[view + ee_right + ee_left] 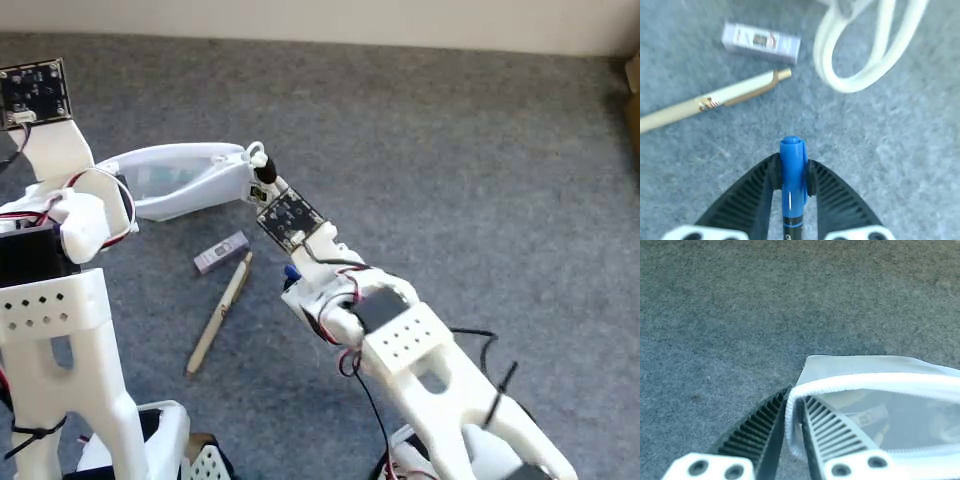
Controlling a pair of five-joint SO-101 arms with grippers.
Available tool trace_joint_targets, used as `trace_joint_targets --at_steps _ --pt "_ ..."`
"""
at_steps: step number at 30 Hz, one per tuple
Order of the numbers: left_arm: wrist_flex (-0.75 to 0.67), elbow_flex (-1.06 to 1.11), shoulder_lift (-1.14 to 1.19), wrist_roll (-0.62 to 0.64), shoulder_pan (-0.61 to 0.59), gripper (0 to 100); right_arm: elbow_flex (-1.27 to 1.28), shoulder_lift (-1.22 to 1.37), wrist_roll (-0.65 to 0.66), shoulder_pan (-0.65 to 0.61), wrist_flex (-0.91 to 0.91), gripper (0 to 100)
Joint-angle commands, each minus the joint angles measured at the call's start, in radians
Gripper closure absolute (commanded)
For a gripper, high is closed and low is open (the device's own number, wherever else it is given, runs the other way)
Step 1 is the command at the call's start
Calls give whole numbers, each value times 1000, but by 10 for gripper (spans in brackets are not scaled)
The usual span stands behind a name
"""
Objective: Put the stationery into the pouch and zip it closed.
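Pouch [185,180] is held above the grey felted surface [470,150]. I judge it soft and limp, best held by its stitched rim. Left pincer [795,401] is clenched on that rim. Right pincer [791,164] grasps a blue pen [791,150] near the pouch's loop end. Beige pen [220,312] and small box [221,252] lie beside the pouch.

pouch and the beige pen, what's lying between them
A small lilac box lies between the pouch and the beige pen, close to the pen's tip; the high view shows it.
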Motion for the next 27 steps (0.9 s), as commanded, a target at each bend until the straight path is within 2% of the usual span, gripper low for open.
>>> trace_joint_targets --at_steps 1,6,16,20,27 --pt "8 -1 21 12 -4 993 10 -180 2 -1 -13 991" --pt "8 -1 21 14 -2 993 7 -298 -135 -22 -13 991" --pt "8 -2 21 11 96 993 -67 -469 -180 -114 -21 991" --pt "9 -1 21 11 107 993 -148 -509 -241 -133 -21 991" --pt "9 1 21 11 107 993 -275 -513 -247 -179 -93 991"
